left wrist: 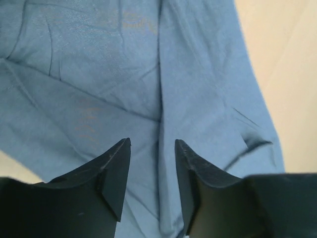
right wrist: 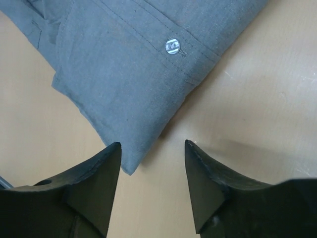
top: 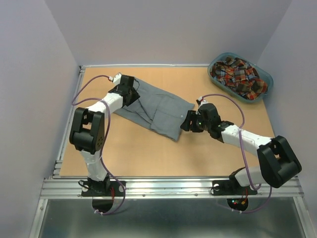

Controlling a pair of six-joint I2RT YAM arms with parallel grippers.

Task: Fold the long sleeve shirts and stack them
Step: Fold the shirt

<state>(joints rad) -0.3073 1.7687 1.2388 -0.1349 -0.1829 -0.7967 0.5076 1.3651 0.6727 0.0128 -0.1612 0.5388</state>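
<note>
Setting: a tan worktop (top: 148, 153) edged by a metal frame (top: 173, 187), closed in by pale lilac walls (top: 163, 29) on three sides.

Item 1, grey shirt (top: 158, 106): lies flat on the worktop, left of centre, set on a diagonal from far left to near right. It is partly folded, with layers overlapping and seams and creases showing. In the right wrist view a doubled corner of it (right wrist: 124, 74) points toward the camera, with one pale button (right wrist: 172, 46) beside a line of stitching.

Item 2, plaid shirt (top: 237, 74): red, navy and yellow, bundled inside the teal basket (top: 270, 78) at the far right corner, well apart from the grey shirt.

Item 3, left hand (top: 130, 87): at the far left end of the grey shirt, over the cloth. In its own wrist view its black fingers (left wrist: 111, 168) stand parted with nothing pinched, and creased cloth (left wrist: 99, 74) fills the gap behind them. Whether the tips touch the cloth cannot be told.

Item 4, right hand (top: 188, 121): at the near right edge of the grey shirt. Its fingers (right wrist: 94, 178) are spread and empty over bare worktop, with the shirt's corner just beyond the tips.
</note>
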